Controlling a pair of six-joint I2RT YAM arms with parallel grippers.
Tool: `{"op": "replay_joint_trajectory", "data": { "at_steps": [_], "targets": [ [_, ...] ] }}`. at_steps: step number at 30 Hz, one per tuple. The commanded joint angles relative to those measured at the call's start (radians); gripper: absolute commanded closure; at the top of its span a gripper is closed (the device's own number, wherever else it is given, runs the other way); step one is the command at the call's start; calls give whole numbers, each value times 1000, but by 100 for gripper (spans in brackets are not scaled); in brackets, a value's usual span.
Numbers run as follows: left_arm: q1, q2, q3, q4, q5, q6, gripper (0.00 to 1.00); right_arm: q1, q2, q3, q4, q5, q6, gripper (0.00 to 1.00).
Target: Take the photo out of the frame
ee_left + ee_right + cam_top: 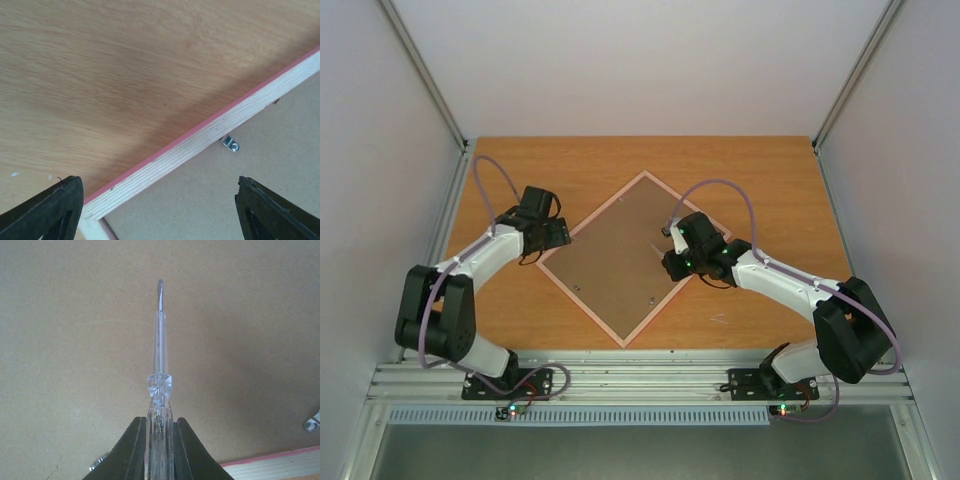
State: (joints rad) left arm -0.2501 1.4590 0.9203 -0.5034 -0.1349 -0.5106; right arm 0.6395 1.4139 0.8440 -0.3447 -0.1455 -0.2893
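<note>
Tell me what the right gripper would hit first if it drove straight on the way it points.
The screwdriver in the right gripper leads: its tip would probably meet the brown back board of the frame first, though the gap between them is unclear.

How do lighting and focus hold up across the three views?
Top external: soft, even light, no glare on the frame. Left wrist: sharp wood grain, with a soft shadow on the table along the frame's pink edge. Right wrist: the screwdriver in the right gripper is crisp, its clear shaft catching small highlights.
</note>
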Motion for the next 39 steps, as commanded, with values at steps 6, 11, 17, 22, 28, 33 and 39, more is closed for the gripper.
{"op": "replay_joint_trajectory", "data": {
  "at_steps": [6,11,17,22,28,33,39],
  "targets": [
    [100,161,61,76,247,119,16,-3,2,20,6,-14,6,99],
    [119,213,59,77,264,115,18,-3,4,20,6,-11,6,99],
    [124,239,55,66,266,111,23,-3,7,21,4,-14,6,99],
    [124,248,50,59,294,103,32,-4,2,21,0,-9,7,99],
    [124,238,26,52,320,94,41,-3,0,21,1,-8,9,99],
    [124,221,-11,57,355,70,49,-4,0,22,0,-12,9,99],
    [118,184,-72,69,384,28,53,-4,-3,23,-1,-18,12,99]
  ]
}}
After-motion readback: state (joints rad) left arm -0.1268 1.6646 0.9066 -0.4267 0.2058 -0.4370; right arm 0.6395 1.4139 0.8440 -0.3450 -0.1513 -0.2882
